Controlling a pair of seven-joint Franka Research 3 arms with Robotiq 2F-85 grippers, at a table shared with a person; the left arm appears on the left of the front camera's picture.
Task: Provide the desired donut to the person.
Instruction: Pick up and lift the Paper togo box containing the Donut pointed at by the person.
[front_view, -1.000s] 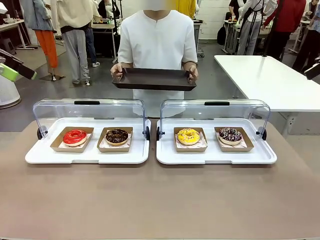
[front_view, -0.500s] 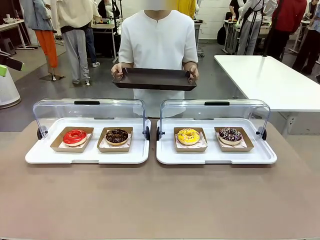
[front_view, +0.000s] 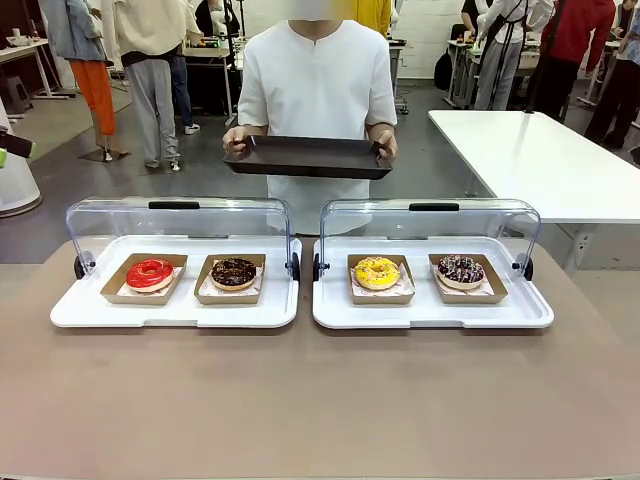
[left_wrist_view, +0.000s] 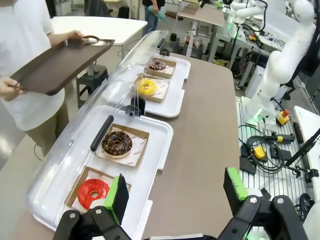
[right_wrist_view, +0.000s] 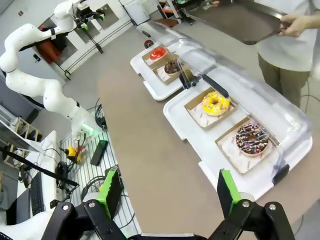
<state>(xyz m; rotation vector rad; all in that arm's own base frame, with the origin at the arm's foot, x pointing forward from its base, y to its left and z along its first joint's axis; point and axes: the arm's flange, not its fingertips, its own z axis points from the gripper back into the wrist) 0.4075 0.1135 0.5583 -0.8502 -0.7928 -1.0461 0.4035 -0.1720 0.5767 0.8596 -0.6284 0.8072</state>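
Lower frame, left wrist view: left gripper hangs over the near table edge w/ jaws spread wide, green pads apart, nothing between them.

Front view, left to right. Lower left: white tray w/ its clear cover swung to the far side. On it, a red-glazed donut, then a chocolate donut just beside. Top centre: the person stands at the far side and holds a dark serving tray by both ends, nothing on it, above and behind the gap between the two trays. Lower right: second white tray, its cover likewise back, w/ a yellow donut and a dark sprinkled donut. Which one is wanted can't be told; no hand points.

Right wrist view, lower frame: right gripper also gapes fully and holds nothing, well apart from the sprinkled donut at mid-right.

Handling, as a judgement: each donut looks light and soft, w/ a glaze that would likely smear or crack under a pinch. Each sits in its own brown card boat. That boat's rim looks like the safer hold: stiff enough, probably, to lift level if pinched at a long side, w/ pads clear of the icing.
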